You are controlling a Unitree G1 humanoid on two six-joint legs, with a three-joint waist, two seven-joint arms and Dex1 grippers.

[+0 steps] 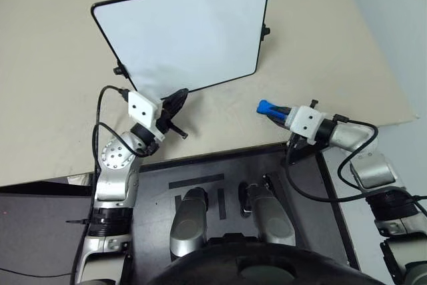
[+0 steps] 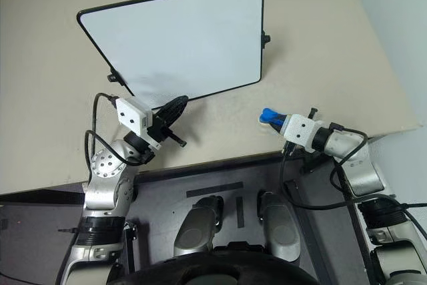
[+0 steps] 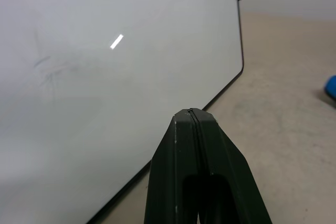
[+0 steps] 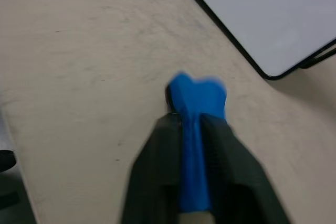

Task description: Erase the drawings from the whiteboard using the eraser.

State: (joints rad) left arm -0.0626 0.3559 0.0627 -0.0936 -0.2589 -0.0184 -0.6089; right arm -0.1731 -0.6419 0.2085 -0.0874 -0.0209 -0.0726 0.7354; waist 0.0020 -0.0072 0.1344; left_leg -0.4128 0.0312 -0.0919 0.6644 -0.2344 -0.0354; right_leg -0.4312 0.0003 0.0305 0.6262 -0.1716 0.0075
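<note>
The whiteboard [image 1: 187, 38] stands tilted on the beige table [image 1: 53, 65], black-framed, with small knobs on its side edges. The drawings are out of view; its face shows only faint grey smears [image 3: 47, 66]. My left gripper [image 1: 181, 95] is shut and empty, its tip just in front of the board's lower edge near the left corner. To the right of the board, low over the table near its front edge, my right gripper [image 1: 277, 111] is shut on the blue eraser [image 1: 265, 107]. The eraser's flared end [image 4: 197, 95] sticks out past the fingers.
The table's front edge runs just below both grippers, with a dark platform [image 1: 200, 171] under it. The table's right edge [image 1: 393, 91] slants close to my right arm. Open beige tabletop lies between the eraser and the board.
</note>
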